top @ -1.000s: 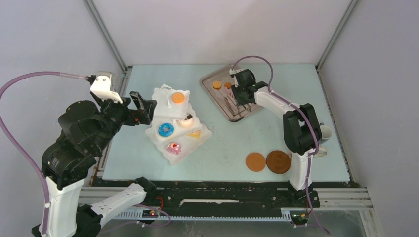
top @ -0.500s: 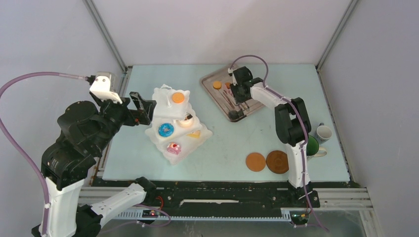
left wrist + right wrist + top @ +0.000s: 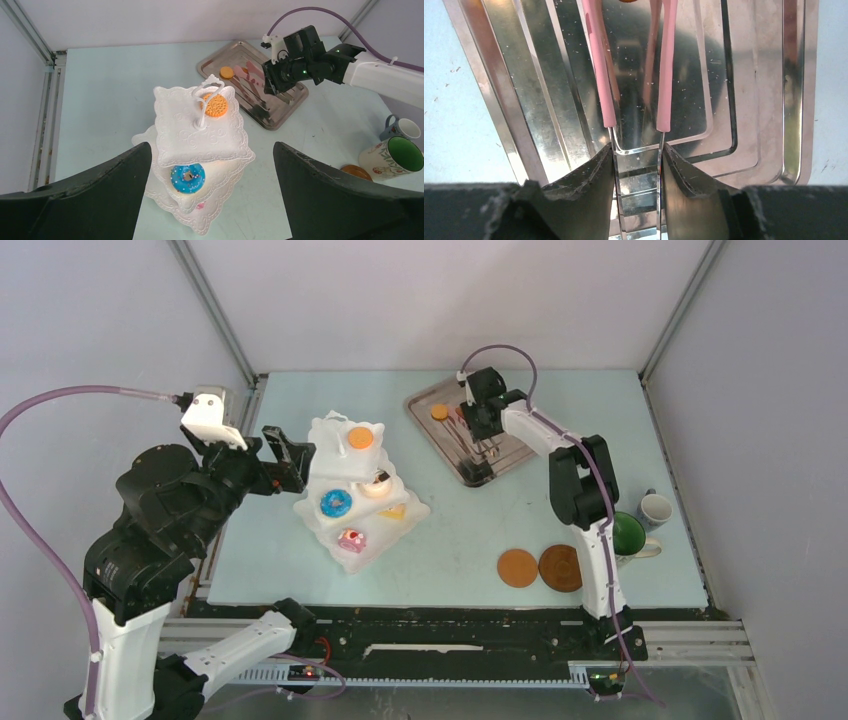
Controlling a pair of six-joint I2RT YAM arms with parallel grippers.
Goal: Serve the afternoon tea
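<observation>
The white three-tier stand (image 3: pixel 322 512) carries an orange biscuit (image 3: pixel 360 438), a blue doughnut (image 3: pixel 336 503), a pink cake (image 3: pixel 351 539) and a cake slice (image 3: pixel 392 511). My left gripper (image 3: pixel 210 150) hangs open above and left of the stand, with nothing between its fingers. My right gripper (image 3: pixel 636 155) is over the silver tray (image 3: pixel 749 100), shut on the metal arms of the pink tongs (image 3: pixel 599 65), whose tips point toward an orange biscuit (image 3: pixel 439 412) on the tray. The green-lined mug (image 3: pixel 628 535) and the small white cup (image 3: pixel 655 510) stand at the right.
Two brown coasters (image 3: pixel 518 568) (image 3: pixel 561 568) lie near the front edge, right of centre. The right arm's forearm stretches from its base up to the tray (image 3: pixel 500 462). Metal frame posts rise at the table's back corners.
The right gripper has moved left and back over the tray with the tongs. Its forearm swung left, uncovering the green-lined mug. The left arm has not moved.
</observation>
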